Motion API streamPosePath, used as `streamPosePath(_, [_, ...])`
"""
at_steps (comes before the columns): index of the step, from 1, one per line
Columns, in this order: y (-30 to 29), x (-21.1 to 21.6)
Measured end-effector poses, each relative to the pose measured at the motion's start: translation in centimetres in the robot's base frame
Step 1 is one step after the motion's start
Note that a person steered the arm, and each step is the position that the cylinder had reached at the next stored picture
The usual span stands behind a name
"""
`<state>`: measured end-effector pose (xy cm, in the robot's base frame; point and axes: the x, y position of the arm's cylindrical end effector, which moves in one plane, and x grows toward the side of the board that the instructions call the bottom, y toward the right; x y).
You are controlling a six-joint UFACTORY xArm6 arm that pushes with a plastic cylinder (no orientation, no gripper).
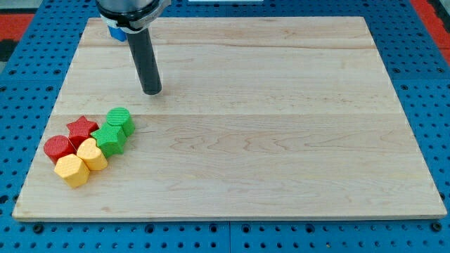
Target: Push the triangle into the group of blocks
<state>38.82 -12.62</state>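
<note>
My tip (pixel 152 91) rests on the wooden board (pixel 281 140) in its upper left part, above and to the right of the group of blocks. A blue block (pixel 114 31) peeks out behind the rod near the board's top left edge; its shape is mostly hidden. The group lies at the view's lower left: a red star (pixel 83 128), a rounded red block (pixel 58 148), a green block (pixel 120 119), a green star-like block (pixel 110 138), a yellow heart-like block (pixel 92 153) and a yellow hexagon (pixel 72 170). They touch one another. The tip touches no block.
The board lies on a blue perforated table (pixel 21 42). The group sits close to the board's left edge. The arm's dark body (pixel 130 8) hangs over the top left corner.
</note>
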Motion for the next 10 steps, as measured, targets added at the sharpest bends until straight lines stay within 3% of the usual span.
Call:
streamPosePath(2, [-4.7,0.7])
streamPosePath(4, [-5.8,-2.6])
streamPosePath(6, [3.9,-7.4])
streamPosePath(7, [13.3,-10.6])
streamPosePath(8, [14.2,-18.9])
streamPosePath(10, [12.0,-19.5])
